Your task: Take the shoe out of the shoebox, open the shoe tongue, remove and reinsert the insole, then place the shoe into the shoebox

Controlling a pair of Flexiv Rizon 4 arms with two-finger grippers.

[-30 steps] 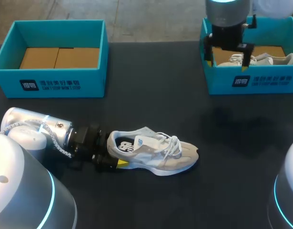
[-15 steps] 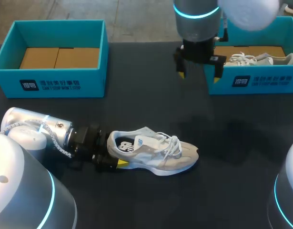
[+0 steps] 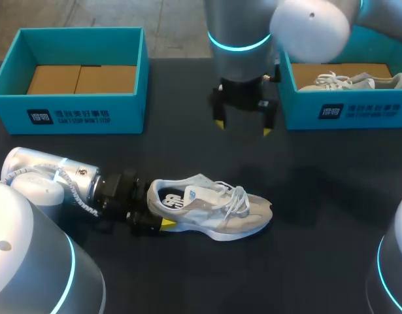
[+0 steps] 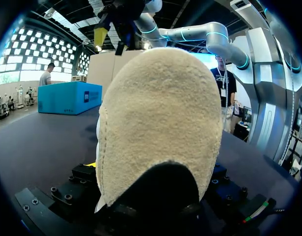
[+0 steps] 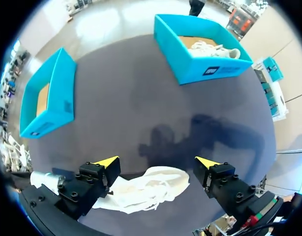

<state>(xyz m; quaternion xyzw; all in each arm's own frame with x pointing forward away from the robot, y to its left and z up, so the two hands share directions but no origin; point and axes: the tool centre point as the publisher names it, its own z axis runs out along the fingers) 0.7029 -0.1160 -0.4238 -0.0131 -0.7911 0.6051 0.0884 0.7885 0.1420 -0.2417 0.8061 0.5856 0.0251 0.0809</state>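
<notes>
The shoe (image 3: 210,210) lies on its sole on the table (image 3: 187,150), out of any box, toe toward the robot's right. So the first step looks done. The insole (image 3: 171,199) shows dark inside the collar, apparently in place. The tongue (image 3: 199,191) and laces (image 3: 234,196) sit over the opening, so spreading the tongue, pulling and refitting the insole, and boxing the shoe all seem left to do.

The left gripper (image 3: 155,216) is at the heel. In its own wrist view the heel fills the middle, so whether it clamps the shoe or merely rests against it cannot be told.

The right gripper (image 3: 242,125) hangs above the table beyond the shoe, spread wide and holding nothing. Its wrist view looks down on the shoe between the two yellow tips (a likely line-up for the tongue).

Farther out, the left box (image 3: 83,111) shows its brown floor. The right box (image 3: 344,111) holds a second shoe (image 3: 357,81), partly hidden by the box wall. The first shoe's far side is also out of sight.
</notes>
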